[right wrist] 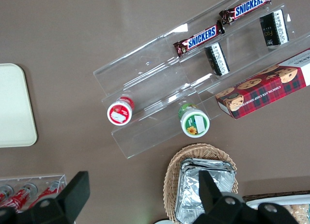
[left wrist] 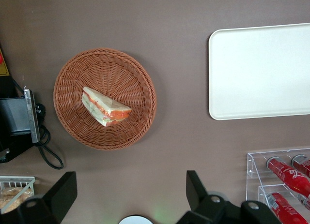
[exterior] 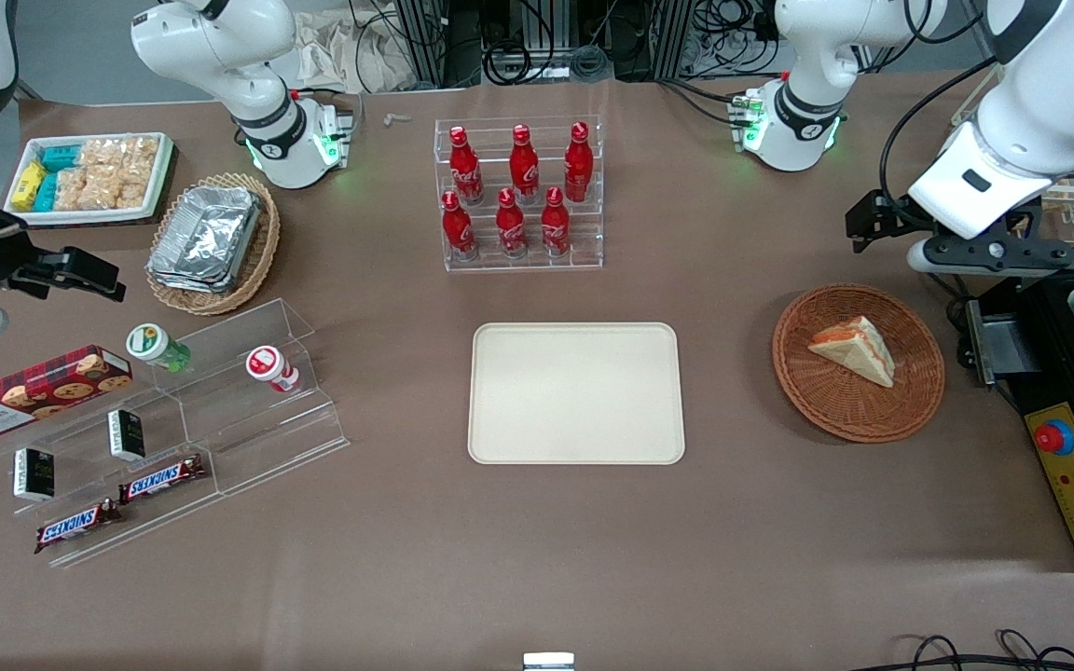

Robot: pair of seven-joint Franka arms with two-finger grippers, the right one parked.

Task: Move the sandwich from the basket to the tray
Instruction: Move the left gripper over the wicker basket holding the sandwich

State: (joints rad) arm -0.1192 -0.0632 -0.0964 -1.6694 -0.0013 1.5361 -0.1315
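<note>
From the front: sandwich [exterior: 857, 349] lying in basket [exterior: 859, 362], toward the working arm's end of the table, well apart from tray [exterior: 576, 392], bare at mid-table; gripper [exterior: 887, 226] raised, farther from the camera than the basket, holding nothing. From the left wrist: fingers [left wrist: 195, 186] spread wide, sandwich [left wrist: 104, 107] and basket [left wrist: 104, 98] in full sight. Probably light, soft, easily crushed, filling apt to slide; best pinched gently across the two flat bread faces near the wedge's middle
</note>
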